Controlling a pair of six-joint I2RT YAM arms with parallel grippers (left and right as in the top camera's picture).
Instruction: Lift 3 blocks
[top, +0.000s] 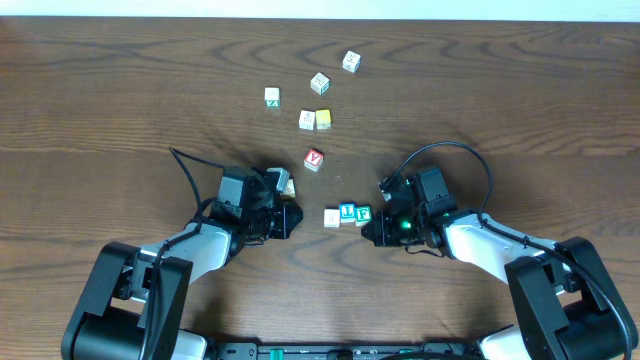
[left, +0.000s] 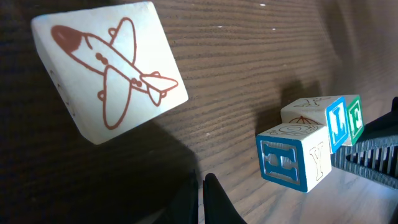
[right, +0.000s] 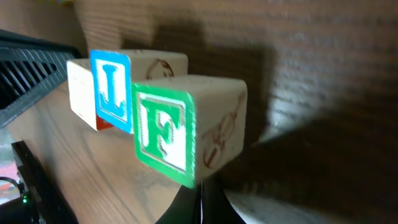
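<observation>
Three blocks stand in a tight row on the table: a cream-faced one (top: 332, 217), a blue "L" one (top: 347, 212) and a green "F" one (top: 362, 214). My left gripper (top: 296, 217) is shut and empty, a short way left of the row. In the left wrist view its tips (left: 202, 199) point at bare table between the blocks. My right gripper (top: 368, 228) is shut too. Its tips (right: 200, 202) lie right at the lower edge of the green "F" block (right: 186, 127), with the blue "L" block (right: 112, 87) behind it. Neither gripper holds anything.
A white cube with a red airplane drawing (left: 112, 74) lies just beyond my left gripper (top: 287, 186). A red "Y" cube (top: 314, 159) sits further back. A yellow-faced cube (top: 323, 119) and several other cubes (top: 319, 83) are scattered at the far middle of the wooden table (top: 520, 110).
</observation>
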